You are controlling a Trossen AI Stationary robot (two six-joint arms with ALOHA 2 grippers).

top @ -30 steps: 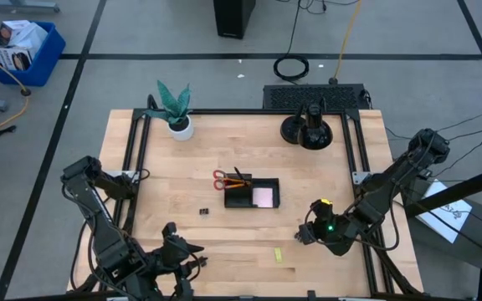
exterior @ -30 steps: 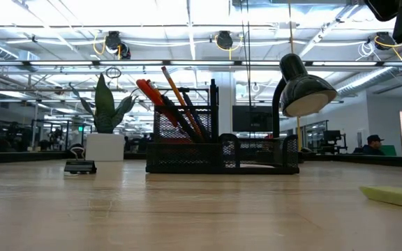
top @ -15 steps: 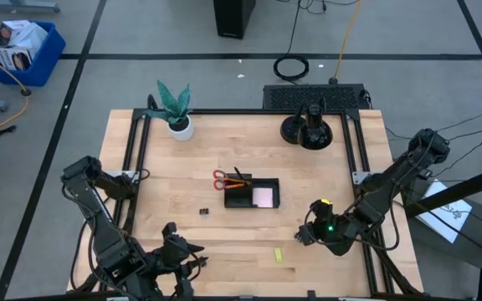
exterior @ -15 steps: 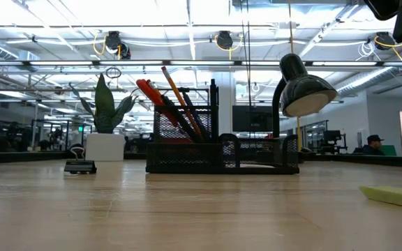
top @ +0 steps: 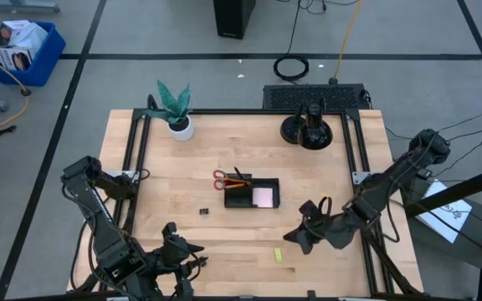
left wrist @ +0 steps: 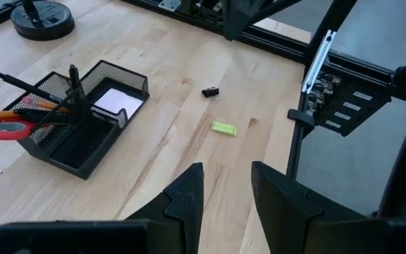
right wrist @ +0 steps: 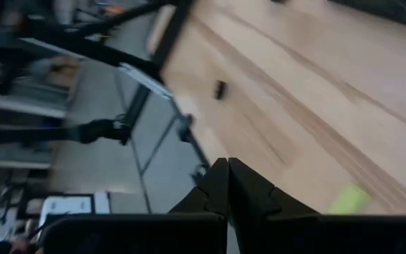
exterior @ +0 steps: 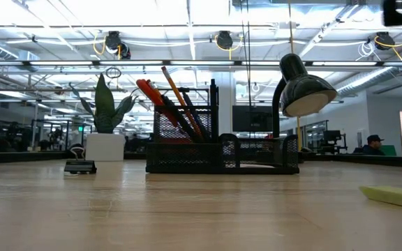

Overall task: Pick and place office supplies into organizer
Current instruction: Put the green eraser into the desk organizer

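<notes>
Pale wooden tabletop point(top: 182, 176) framed in black rails, on a grey floor crossed by dark tape lines; open hall with ceiling lights behind, seen from table height.

Near the table's middle: low black wire-mesh organizer tray point(top: 253, 193), also point(left wrist: 83, 113) and point(exterior: 222, 150). Inside its taller compartment, leaning upright: red-handled scissors point(top: 223, 180), orange pencils point(exterior: 176, 94) and black pens point(left wrist: 30, 85). In the flat compartment beside them: pale pink sticky-note pad point(top: 263, 197).

Loose on the wood, well apart from the tray: tiny black binder clip point(top: 204, 211), toward the left arm's side; small yellow-green flat piece point(top: 278, 254), toward the near edge, also point(left wrist: 224, 128) and point(exterior: 393, 197).

At the far edge: green potted plant in a white pot point(top: 175, 110) to the left, black desk lamp on a round base point(top: 307, 127) to the right.

Right gripper point(top: 295, 237) well above the table just beside the yellow-green piece, fingers point(right wrist: 217, 185) pressed together, nothing pinched. Left gripper point(left wrist: 224, 190) waiting at the near left corner, fingers point(left wrist: 189, 194) spread a little, nothing between them.
</notes>
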